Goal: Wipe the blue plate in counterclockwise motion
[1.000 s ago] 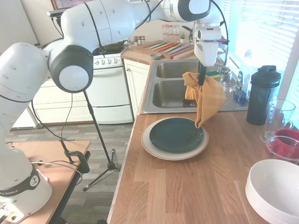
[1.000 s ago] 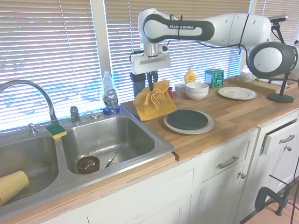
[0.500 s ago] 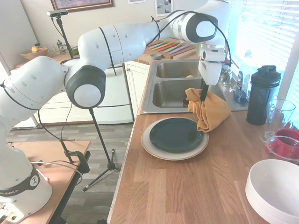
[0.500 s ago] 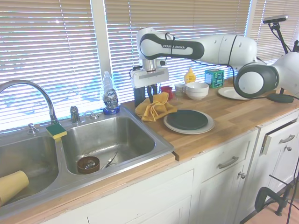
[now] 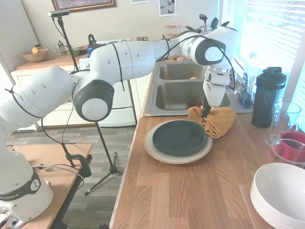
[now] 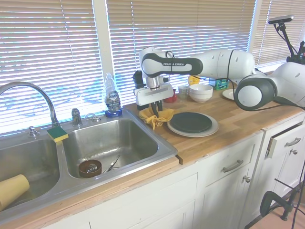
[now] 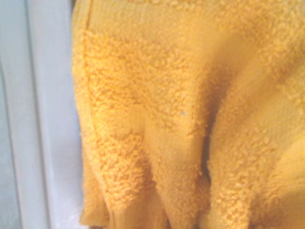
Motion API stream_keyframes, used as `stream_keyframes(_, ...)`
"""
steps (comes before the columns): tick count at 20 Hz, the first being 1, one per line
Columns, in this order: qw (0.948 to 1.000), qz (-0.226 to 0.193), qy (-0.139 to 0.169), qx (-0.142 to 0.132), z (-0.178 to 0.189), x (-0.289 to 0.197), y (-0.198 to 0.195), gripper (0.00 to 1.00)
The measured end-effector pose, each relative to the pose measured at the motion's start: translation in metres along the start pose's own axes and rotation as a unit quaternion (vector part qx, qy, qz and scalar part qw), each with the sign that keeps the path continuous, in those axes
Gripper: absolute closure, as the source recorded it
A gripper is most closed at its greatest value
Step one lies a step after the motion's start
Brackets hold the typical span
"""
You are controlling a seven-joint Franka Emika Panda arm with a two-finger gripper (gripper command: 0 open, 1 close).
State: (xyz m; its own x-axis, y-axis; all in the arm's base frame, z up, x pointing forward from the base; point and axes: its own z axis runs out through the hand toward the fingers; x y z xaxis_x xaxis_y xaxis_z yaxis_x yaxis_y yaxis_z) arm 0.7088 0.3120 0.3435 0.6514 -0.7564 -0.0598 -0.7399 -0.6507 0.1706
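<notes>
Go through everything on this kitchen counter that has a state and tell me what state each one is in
gripper: shut on the yellow towel, low over the counter
yellow towel: bunched on the counter beside the plates, not on them
blue plate: stacked on the cream plate, bare
shaker bottle: upright, lid on
dish soap bottle: upright, capped
sink basin: no water, small bowl inside
drawer: slightly open

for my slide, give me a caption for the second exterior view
Franka arm lowers a yellow cloth onto the counter between the sink and the blue plate.
</notes>
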Motion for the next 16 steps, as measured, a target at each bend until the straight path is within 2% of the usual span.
stream_keyframes(5,0.9997,-0.001,0.013,0.021,-0.008,-0.001,-0.004,0.00)
stream_keyframes(16,0.9995,0.000,0.018,0.027,-0.015,0.002,-0.003,0.00)
